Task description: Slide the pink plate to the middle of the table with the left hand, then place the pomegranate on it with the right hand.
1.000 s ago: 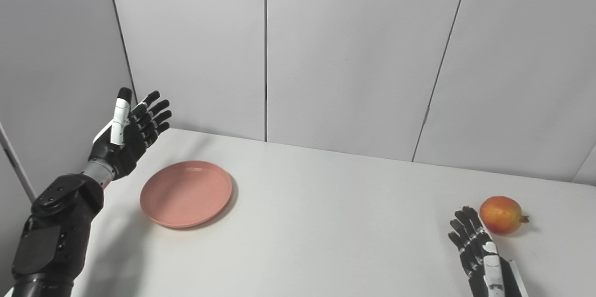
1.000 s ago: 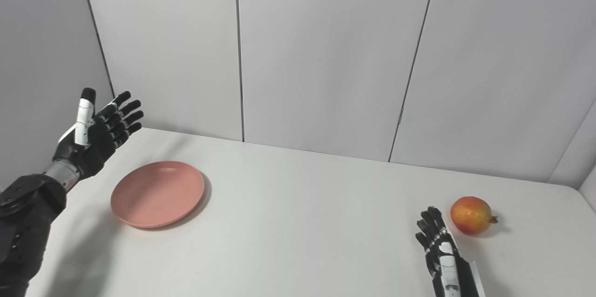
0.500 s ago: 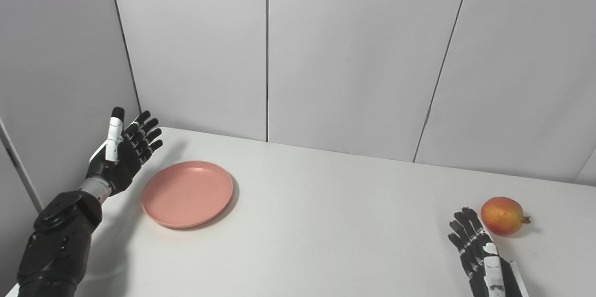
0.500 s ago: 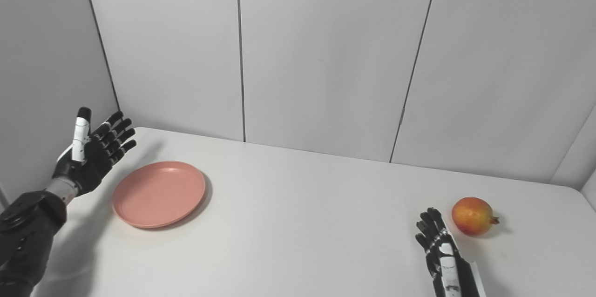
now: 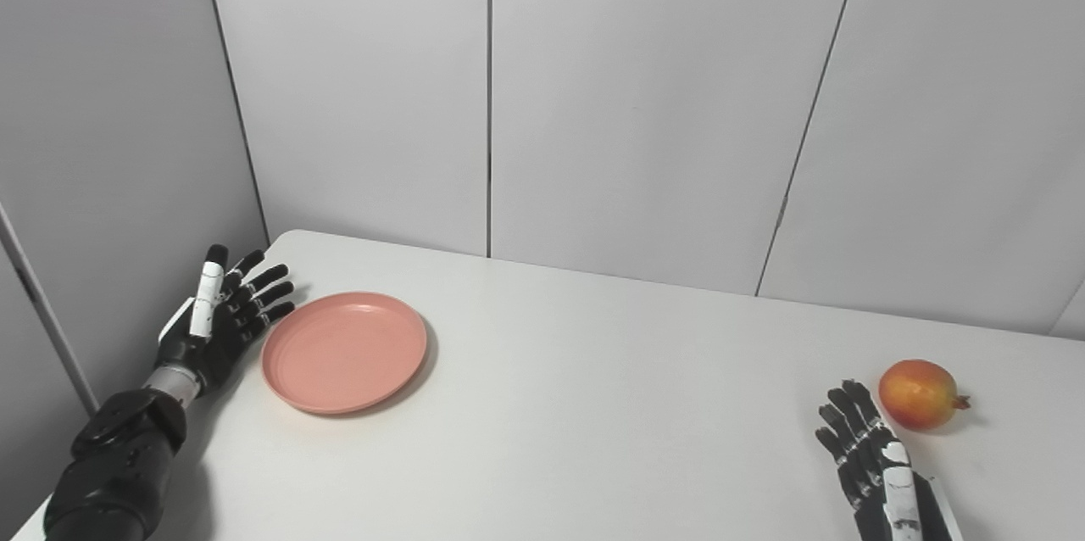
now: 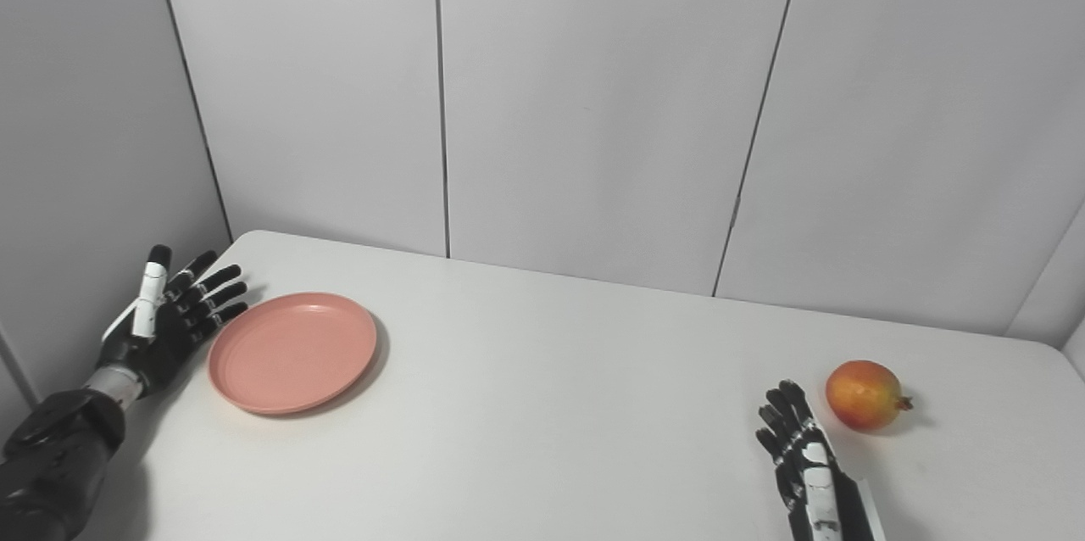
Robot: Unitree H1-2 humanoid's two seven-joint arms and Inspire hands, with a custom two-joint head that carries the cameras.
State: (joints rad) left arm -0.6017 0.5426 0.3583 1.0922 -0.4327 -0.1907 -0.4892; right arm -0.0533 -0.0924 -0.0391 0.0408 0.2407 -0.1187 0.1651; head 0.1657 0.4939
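The pink plate (image 5: 343, 350) lies flat on the left part of the white table (image 5: 593, 405). My left hand (image 5: 220, 320) is open, palm toward the plate, low at the table's left edge, just left of the plate's rim; I cannot tell whether the fingertips touch it. The pomegranate (image 5: 920, 394), red and orange, sits near the table's right side. My right hand (image 5: 869, 460) is open and empty, resting low at the front right, a little in front and left of the pomegranate. Both also show in the right eye view: plate (image 6: 292, 352), pomegranate (image 6: 865, 395).
Grey wall panels (image 5: 644, 100) stand behind the table and along its left side, close to my left hand. The table's left edge runs just under my left forearm (image 5: 119, 456).
My left hand has come down from a raised position to table height beside the plate's left rim. The plate, the pomegranate and the right hand have not moved. The camera shifted slightly.
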